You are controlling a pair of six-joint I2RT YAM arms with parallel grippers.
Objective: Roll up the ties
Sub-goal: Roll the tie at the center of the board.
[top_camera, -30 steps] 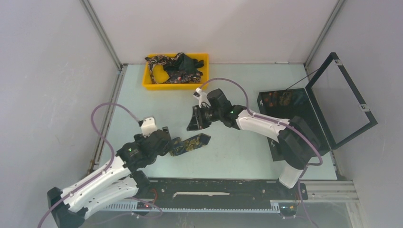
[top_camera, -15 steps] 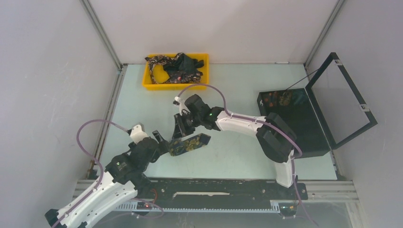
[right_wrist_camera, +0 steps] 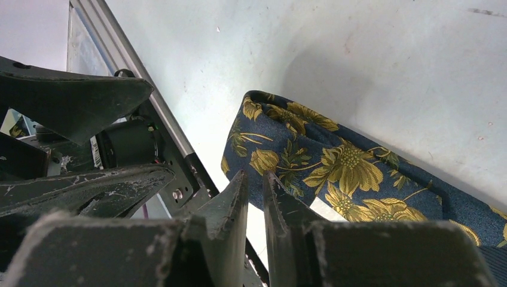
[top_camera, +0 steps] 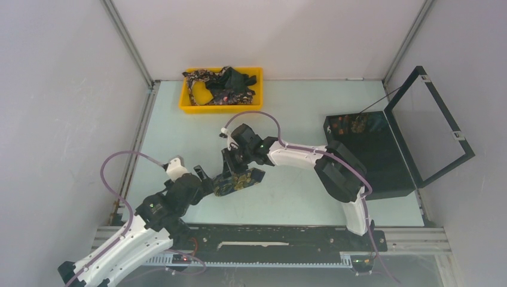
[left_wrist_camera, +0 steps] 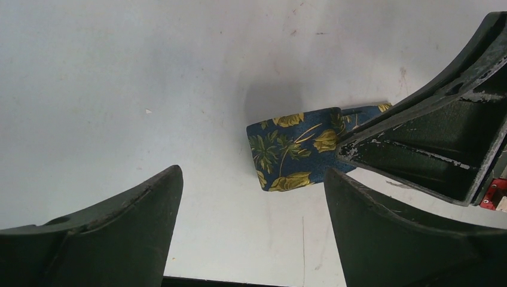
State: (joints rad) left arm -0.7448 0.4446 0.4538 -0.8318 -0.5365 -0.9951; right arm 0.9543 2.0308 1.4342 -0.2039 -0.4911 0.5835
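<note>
A folded tie (top_camera: 244,179), dark blue with gold flowers, lies on the table near the middle. My right gripper (top_camera: 231,170) comes down on its left part. In the right wrist view its jaws (right_wrist_camera: 255,176) are closed to a thin slit on the near edge of the tie (right_wrist_camera: 335,161). My left gripper (top_camera: 206,182) stands open just left of the tie, with nothing held between its fingers (left_wrist_camera: 137,209). The left wrist view shows the tie's end (left_wrist_camera: 290,149) ahead of them, partly under the right gripper's finger (left_wrist_camera: 430,137). More ties (top_camera: 218,84) lie heaped in the yellow tray.
The yellow tray (top_camera: 186,103) stands at the back of the table. A black hinged box (top_camera: 382,161) with its lid raised is at the right. A metal frame rail (top_camera: 140,137) runs along the table's left edge, and a black rail (top_camera: 269,236) along the near edge.
The right arm has swung left and down onto the tie, and its jaws have narrowed. The left gripper has hardly shifted from beside the tie's end, still open.
</note>
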